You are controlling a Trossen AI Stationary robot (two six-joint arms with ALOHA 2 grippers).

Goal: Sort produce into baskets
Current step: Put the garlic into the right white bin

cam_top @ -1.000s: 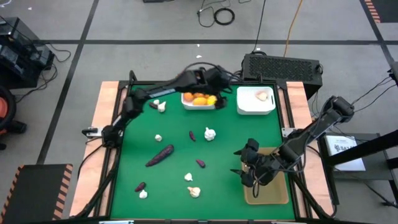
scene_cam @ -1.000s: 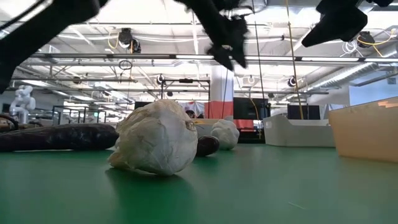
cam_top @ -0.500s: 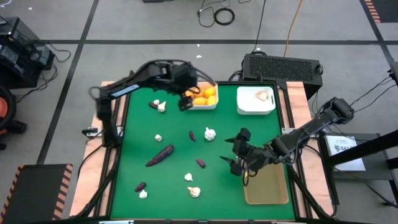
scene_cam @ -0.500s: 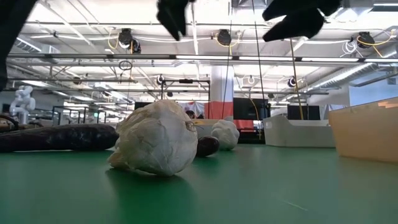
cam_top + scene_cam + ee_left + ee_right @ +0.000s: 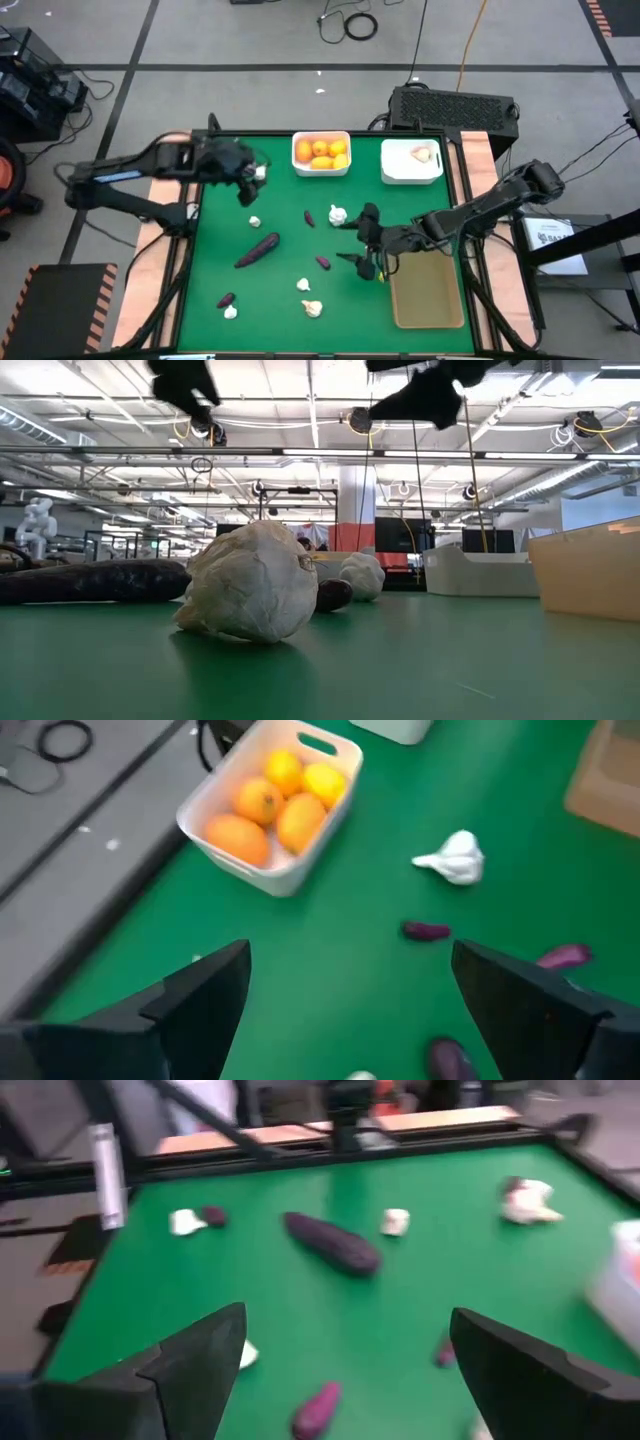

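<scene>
Hovering over the far-left part of the green table (image 5: 400, 195), the left gripper (image 5: 247, 182) stands with its fingers spread wide and nothing between them, just above two pale garlic bulbs (image 5: 259, 172) that it partly covers. Below it lie a small bulb (image 5: 254, 221) and the long purple piece (image 5: 257, 250), with more purple bits and bulbs scattered toward the near edge. At the far edge, a white bin (image 5: 321, 166) holds the orange-yellow fruits (image 5: 322, 152); the left wrist view shows four or so, though motion blur makes the count unsure. A larger garlic bulb (image 5: 338, 214) sits mid-table. The right gripper (image 5: 366, 243), fingers also wide and empty, hangs just beside the tan tray (image 5: 428, 305), close to a short purple piece (image 5: 322, 262). A second white bin (image 5: 411, 172) holds one bulb (image 5: 422, 154).
</scene>
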